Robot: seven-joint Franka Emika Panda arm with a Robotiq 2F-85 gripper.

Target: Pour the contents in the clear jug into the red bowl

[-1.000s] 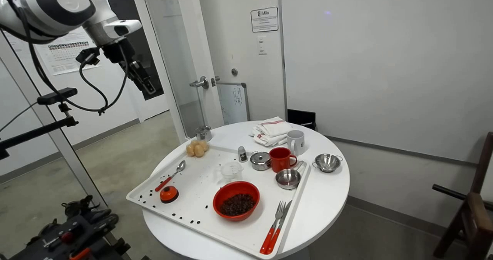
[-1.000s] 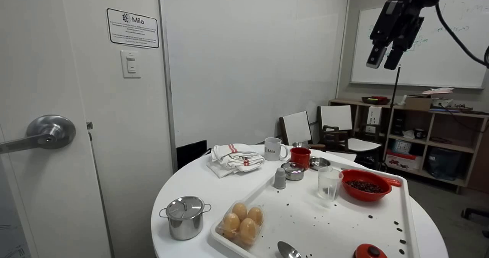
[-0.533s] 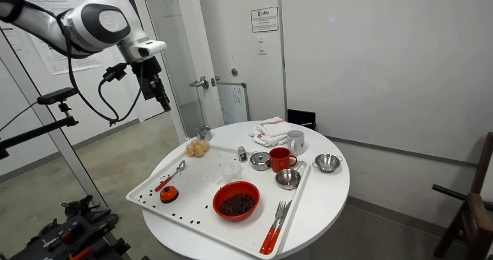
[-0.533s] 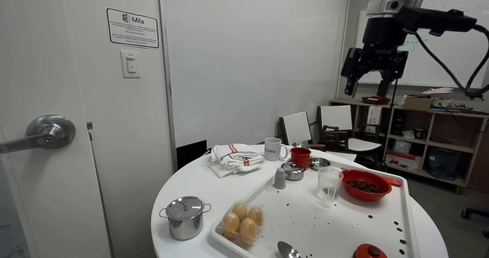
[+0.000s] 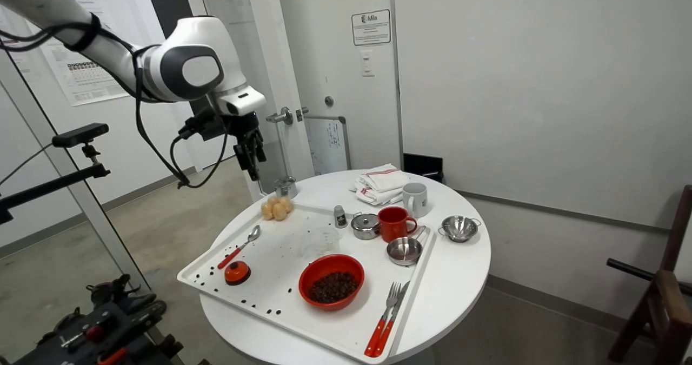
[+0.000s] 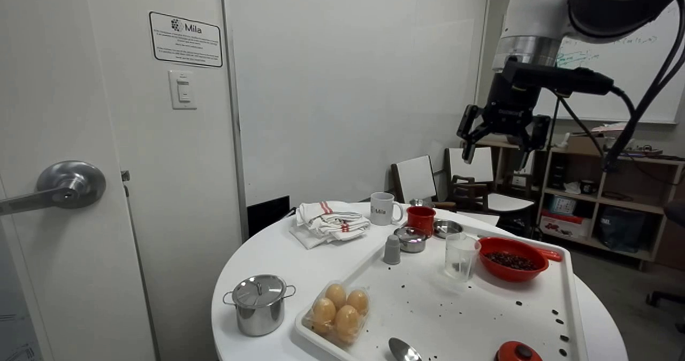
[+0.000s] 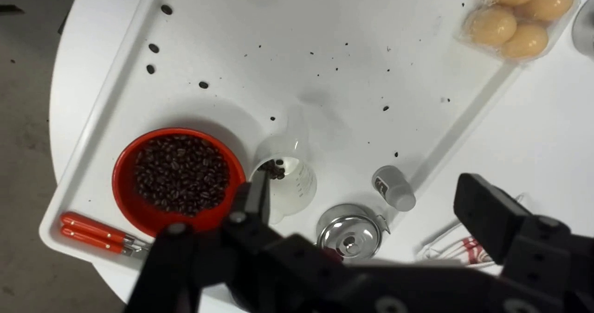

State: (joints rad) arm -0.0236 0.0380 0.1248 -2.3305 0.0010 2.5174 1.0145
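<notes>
The clear jug (image 6: 461, 256) stands upright on the white tray beside the red bowl (image 6: 505, 274). In the wrist view the jug (image 7: 290, 190) has a few dark beans inside, and its handle points up the picture. The jug (image 5: 324, 240) is very faint in an exterior view. The red bowl (image 5: 336, 262) holds many dark beans; in the wrist view the bowl (image 7: 121, 183) is partly covered by a finger. My gripper (image 6: 495, 161) is open and empty, high above the tray. In the wrist view the gripper (image 7: 364, 183) has its jaws wide apart, with nothing between them.
On the tray (image 5: 259, 310) are a grey shaker (image 7: 393, 188), a lidded metal pot (image 7: 348, 234), packed eggs (image 6: 342, 313), a spoon (image 5: 253, 235), a red lid (image 5: 237, 272), cutlery (image 5: 385, 322) and scattered beans. A red mug (image 5: 393, 224) and towels (image 6: 329, 219) stand behind.
My gripper has moved down and inward toward the table, and has turned so that both spread fingers show in an exterior view. The things on the table have not moved.
</notes>
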